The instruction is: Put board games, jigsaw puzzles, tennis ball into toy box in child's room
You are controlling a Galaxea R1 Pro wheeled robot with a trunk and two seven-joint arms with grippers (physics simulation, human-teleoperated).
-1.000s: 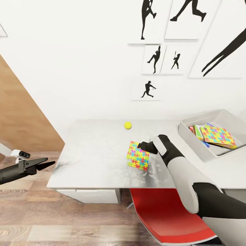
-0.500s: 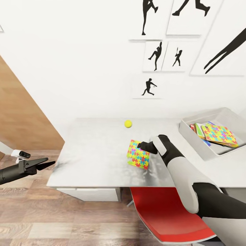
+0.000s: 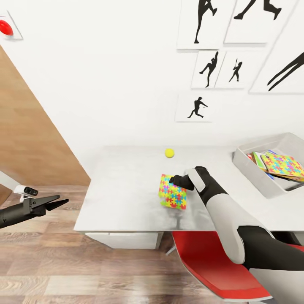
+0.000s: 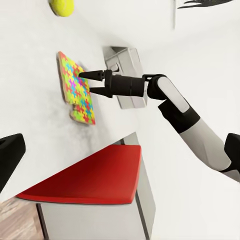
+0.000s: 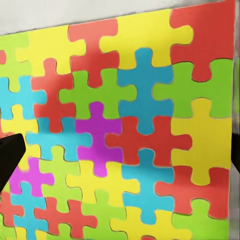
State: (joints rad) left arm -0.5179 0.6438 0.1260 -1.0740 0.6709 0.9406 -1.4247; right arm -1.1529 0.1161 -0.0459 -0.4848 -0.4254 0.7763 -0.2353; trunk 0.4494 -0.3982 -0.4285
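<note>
A multicoloured jigsaw puzzle (image 3: 172, 193) sits tilted over the middle of the table (image 3: 122, 185), with a shadow under it. My right gripper (image 3: 172, 180) points down at its face, open, with the fingertips (image 4: 82, 76) at its far upper edge. The board's face spreads between the two fingers (image 5: 9, 155). The tennis ball (image 3: 169, 153) rests near the table's back edge. At the right end, the toy box (image 3: 249, 173) holds another jigsaw puzzle (image 3: 282, 164) on top of board games (image 3: 256, 159). My left gripper (image 3: 63, 201) hangs open over the floor, left of the table. The bed is out of view.
A red chair (image 3: 219, 266) stands under the table's front edge, below my right arm. White drawers (image 3: 126, 240) sit under the table top. A wooden panel (image 3: 29, 135) rises at the left. Wood floor lies under my left arm.
The whole picture has shifted: table, ball and toy box now sit further right. The jigsaw has stayed at my right fingertips, so it is further left of the ball than before.
</note>
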